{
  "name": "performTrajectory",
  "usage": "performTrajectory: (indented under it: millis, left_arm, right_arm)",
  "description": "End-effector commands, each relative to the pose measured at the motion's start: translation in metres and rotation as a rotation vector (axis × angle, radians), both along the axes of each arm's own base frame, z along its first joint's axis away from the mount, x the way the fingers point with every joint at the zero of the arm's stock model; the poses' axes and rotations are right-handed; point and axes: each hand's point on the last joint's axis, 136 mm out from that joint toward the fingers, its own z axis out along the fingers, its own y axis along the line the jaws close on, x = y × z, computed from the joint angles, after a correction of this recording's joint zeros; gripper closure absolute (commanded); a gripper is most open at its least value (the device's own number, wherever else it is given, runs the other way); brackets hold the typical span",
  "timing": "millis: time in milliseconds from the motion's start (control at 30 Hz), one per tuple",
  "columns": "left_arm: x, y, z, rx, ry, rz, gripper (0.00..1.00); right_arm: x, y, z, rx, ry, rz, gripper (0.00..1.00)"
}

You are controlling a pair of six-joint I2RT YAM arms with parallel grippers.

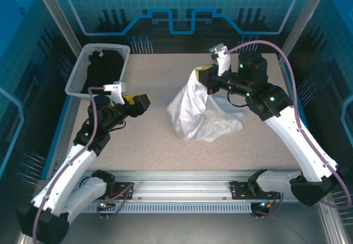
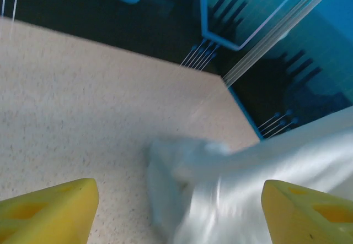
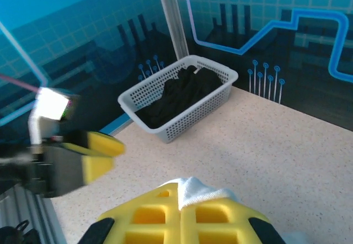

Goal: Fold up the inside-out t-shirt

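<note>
The white t-shirt (image 1: pixel 198 109) hangs in a crumpled bunch from my right gripper (image 1: pixel 203 73), its lower part resting on the table right of centre. In the right wrist view a white hem (image 3: pixel 199 189) sticks out between the closed yellow fingers (image 3: pixel 160 216), so that right gripper (image 3: pixel 181 200) is shut on the shirt. My left gripper (image 1: pixel 144 102) hovers to the left of the shirt, apart from it. Its yellow fingertips (image 2: pixel 49 211) stand wide open, with the blurred white t-shirt (image 2: pixel 220 189) ahead between them.
A white perforated basket (image 1: pixel 81 68) with a black garment (image 1: pixel 105 65) inside stands at the back left; in the right wrist view the basket (image 3: pixel 190 114) lies beyond the shirt. The speckled table (image 1: pixel 165 145) is bare in front of the shirt.
</note>
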Motion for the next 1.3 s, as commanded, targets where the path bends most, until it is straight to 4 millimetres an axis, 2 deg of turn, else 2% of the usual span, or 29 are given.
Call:
performTrajectory:
  millis: [0,133,233,333,500,633,767,967,1100,1167,1200,1267]
  left_arm:
    - [-0.014,0.006,-0.019,0.057,0.064,0.008,0.20]
    - [-0.022,-0.002,-0.054,0.063,0.137,-0.047,0.19]
    - [-0.017,-0.013,-0.085,0.070,0.200,-0.090,0.19]
    - [-0.008,-0.027,-0.122,0.083,0.310,-0.137,0.19]
    - [-0.004,-0.065,-0.160,0.064,0.454,-0.273,0.23]
    - [-0.009,-0.102,-0.190,0.058,0.565,-0.364,0.36]
    - [-0.019,-0.117,-0.212,0.041,0.635,-0.389,0.49]
    - [-0.015,-0.122,-0.205,0.040,0.584,-0.388,0.59]
    - [-0.014,-0.127,-0.196,0.048,0.555,-0.408,0.80]
    - [-0.013,-0.123,-0.181,0.084,0.519,-0.406,0.92]
    - [-0.012,-0.116,-0.165,0.115,0.482,-0.399,0.95]
    - [-0.008,-0.095,-0.116,0.167,0.361,-0.335,0.98]
  right_arm:
    - [0.035,0.007,-0.091,-0.153,0.205,-0.057,1.00]
    - [0.062,0.017,-0.137,-0.148,0.334,-0.041,1.00]
    - [0.066,0.021,-0.151,-0.156,0.374,-0.012,1.00]
    - [0.066,0.010,-0.154,-0.161,0.374,-0.023,1.00]
    - [0.066,-0.008,-0.161,-0.167,0.389,-0.050,0.99]
    - [0.068,-0.015,-0.170,-0.170,0.405,-0.064,0.99]
    - [0.071,-0.021,-0.168,-0.175,0.400,-0.074,0.99]
    - [0.074,-0.019,-0.169,-0.170,0.407,-0.060,0.99]
    - [0.073,-0.019,-0.170,-0.173,0.408,-0.059,0.98]
    - [0.074,-0.019,-0.164,-0.176,0.397,-0.056,0.98]
    - [0.075,-0.022,-0.156,-0.185,0.382,-0.065,0.98]
    - [0.076,-0.036,-0.122,-0.220,0.295,-0.128,0.99]
